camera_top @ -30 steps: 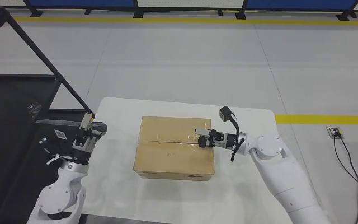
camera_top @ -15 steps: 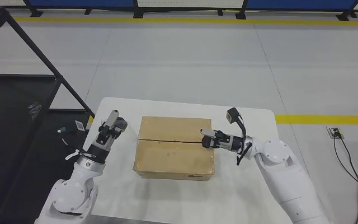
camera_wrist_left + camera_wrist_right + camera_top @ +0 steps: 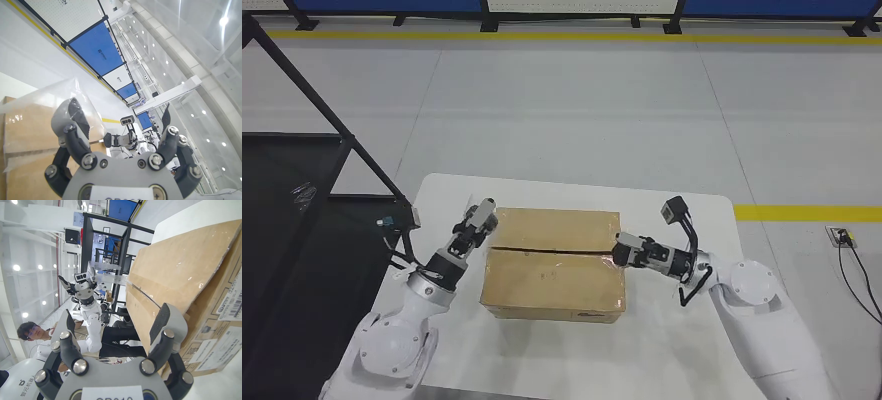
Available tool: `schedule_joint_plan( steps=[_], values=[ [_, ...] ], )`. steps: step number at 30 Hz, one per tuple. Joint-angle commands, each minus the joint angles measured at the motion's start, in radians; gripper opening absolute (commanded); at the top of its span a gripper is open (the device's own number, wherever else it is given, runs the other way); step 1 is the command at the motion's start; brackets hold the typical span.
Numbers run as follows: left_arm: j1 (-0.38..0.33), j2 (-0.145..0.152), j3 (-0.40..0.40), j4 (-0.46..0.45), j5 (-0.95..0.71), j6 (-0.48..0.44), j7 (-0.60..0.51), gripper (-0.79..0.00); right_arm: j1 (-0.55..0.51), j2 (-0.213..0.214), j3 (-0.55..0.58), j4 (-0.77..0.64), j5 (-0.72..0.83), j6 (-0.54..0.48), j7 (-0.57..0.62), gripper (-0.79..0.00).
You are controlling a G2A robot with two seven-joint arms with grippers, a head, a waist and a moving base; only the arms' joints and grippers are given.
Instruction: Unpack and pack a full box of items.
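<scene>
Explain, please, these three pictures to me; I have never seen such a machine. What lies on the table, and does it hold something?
This is a robot with two white arms, each ending in a two-fingered gripper. The wide picture comes from a camera above the arms, looking down. The other two come from a camera on each wrist, looking along the fingers. On the white table lies one brown cardboard box with its top flaps closed. The left gripper is at one end of the box, the right gripper at the other, by the seam. Both are open and clamp nothing. A strip of clear tape clings to one finger of the left gripper and stretches toward the box.
</scene>
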Motion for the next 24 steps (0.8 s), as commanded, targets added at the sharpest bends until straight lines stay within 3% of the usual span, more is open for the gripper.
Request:
schedule_joint_plan(
  steps=[1,13,24],
  values=[
    [-0.014,-0.001,0.014,-0.001,0.022,0.016,-0.009,0.0,-0.016,0.004,0.016,-0.011,0.008,-0.005,0.0,0.0],
    [-0.086,-0.018,0.139,0.01,0.111,0.061,-0.046,0.0,-0.096,0.03,0.101,-0.052,0.045,-0.03,0.013,0.0],
    [-0.166,-0.043,0.256,0.089,0.144,0.079,-0.057,0.0,-0.163,0.05,0.165,-0.08,0.069,-0.041,0.016,0.0]
  ],
)
